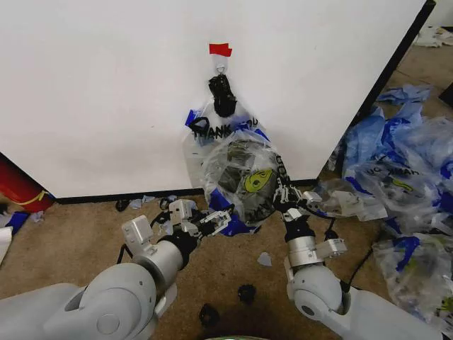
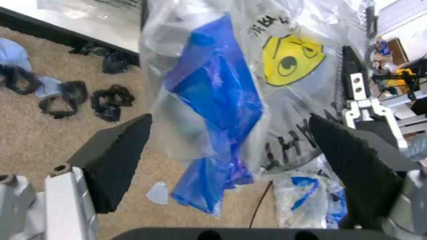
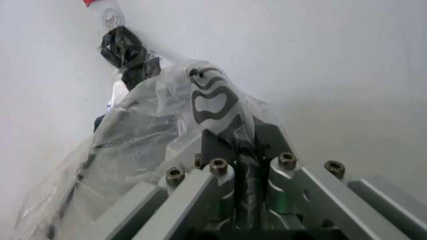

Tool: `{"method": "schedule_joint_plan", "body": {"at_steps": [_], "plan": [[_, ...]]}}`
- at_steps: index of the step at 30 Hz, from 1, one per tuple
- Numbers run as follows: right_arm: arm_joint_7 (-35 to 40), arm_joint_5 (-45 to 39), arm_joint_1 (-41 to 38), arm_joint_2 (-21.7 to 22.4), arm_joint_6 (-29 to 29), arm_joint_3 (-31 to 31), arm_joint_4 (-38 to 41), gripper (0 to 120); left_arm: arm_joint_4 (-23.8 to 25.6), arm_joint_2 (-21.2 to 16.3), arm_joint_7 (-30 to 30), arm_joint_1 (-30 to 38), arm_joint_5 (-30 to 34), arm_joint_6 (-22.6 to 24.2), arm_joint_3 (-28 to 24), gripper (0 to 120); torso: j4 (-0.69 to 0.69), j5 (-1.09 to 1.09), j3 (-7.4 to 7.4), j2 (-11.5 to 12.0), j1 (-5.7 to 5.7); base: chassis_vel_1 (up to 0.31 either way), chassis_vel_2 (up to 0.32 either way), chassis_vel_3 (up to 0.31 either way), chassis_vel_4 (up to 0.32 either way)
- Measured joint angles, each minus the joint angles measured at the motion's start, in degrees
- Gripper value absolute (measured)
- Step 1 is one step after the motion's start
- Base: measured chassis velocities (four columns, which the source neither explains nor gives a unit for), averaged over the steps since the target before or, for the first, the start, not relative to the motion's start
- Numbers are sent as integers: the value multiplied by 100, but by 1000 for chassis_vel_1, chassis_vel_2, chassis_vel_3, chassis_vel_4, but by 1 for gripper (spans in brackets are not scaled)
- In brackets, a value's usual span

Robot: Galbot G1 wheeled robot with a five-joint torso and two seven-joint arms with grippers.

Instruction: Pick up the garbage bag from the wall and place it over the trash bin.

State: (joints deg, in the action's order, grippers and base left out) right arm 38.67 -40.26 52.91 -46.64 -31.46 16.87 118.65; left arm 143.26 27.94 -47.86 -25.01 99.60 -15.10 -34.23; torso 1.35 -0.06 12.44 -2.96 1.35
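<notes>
Heap of blue-and-clear bags [image 1: 403, 163] piled on the brown carpet [image 1: 78, 241] to the right. Flat bundle of like bags [image 1: 212, 127] hung by a black knot [image 1: 222, 94]. Small black scraps [image 1: 245, 292] strewn low on the carpet, with more [image 2: 110, 102] near the baseboard. Pale blue shred [image 1: 264, 259] lying among them. Red object [image 1: 18, 188] at far left.

The bag [image 1: 244, 173] is clear plastic with blue trim, black lettering and a yellow smiley face. Above it on the white wall [image 1: 106, 92] sits a red tape strip [image 1: 220, 49] and a black knot [image 1: 223, 94]. The carpet [image 1: 78, 241] below is tan.
</notes>
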Motion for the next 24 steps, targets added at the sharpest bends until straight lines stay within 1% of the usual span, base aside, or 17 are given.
{"method": "schedule_joint_plan", "body": {"at_steps": [4, 5, 7, 10, 12, 13, 16, 18, 19, 20, 21, 22, 24], "plan": [[14, 16, 1, -9, 8, 1, -11, 1, 0, 134, 0, -12, 16, -18, -5, 74, 0, 0, 0, 0, 0, 0, 0, 0, 0], [14, 16, 1, -9, 8, 1, -11, 1, 0, 134, 0, -12, 16, -18, -5, 74, 0, 0, 0, 0, 0, 0, 0, 0, 0], [18, 19, 2, -9, 10, 1, -11, 1, 0, 180, 0, -14, 16, -19, -12, 68, 0, 0, 0, 0, 0, 0, 0, 0, 0], [30, 26, 20, 1, 12, -2, -11, 1, 0, 262, 2, -19, 14, -27, -24, 53, 0, 0, 0, 0, 0, 0, 0, 0, 0], [32, 26, 23, 5, 12, -4, -8, 1, 0, 270, 2, -24, 11, -29, -25, 51, 0, 0, 0, 0, 0, 0, 0, 0, 0], [38, 30, 30, 16, 14, -11, -2, 1, -5, 285, 6, -42, 2, -31, -29, 45, 0, 0, 0, 0, 0, 0, 0, 0, 0], [51, 39, 38, 20, 15, -19, 8, 1, -33, 301, 12, -79, -20, -33, -37, 34, 0, -1, 0, 0, 0, 0, 0, 0, 0], [55, 44, 41, 21, 16, -21, 13, 1, -49, 311, 16, -96, -31, -37, -41, 25, 0, -1, 0, 0, 0, 0, 0, 0, 0], [55, 44, 41, 21, 16, -21, 13, 1, -49, 311, 16, -96, -31, -37, -41, 25, 0, -1, 0, 0, 0, 0, 0, 0, 0], [56, 46, 42, 20, 16, -22, 15, 1, -52, 313, 17, -99, -33, -39, -43, 20, 0, -1, 0, 0, 0, 0, 0, 0, 0], [56, 46, 42, 20, 16, -22, 15, 1, -52, 313, 17, -99, -33, -39, -43, 20, 0, -1, 0, 0, 0, 0, 0, 0, 0], [61, 47, 42, 17, 16, -24, 29, 1, -59, 321, 18, -105, -34, -45, -45, 11, 0, 0, 0, 0, 0, 0, 0, 0, 0], [70, 47, 42, 16, 16, -28, 47, 1, -74, 324, 18, -114, -35, -52, -46, 4, 0, -1, 0, 0, 0, 0, 0, 0, 0]]}}
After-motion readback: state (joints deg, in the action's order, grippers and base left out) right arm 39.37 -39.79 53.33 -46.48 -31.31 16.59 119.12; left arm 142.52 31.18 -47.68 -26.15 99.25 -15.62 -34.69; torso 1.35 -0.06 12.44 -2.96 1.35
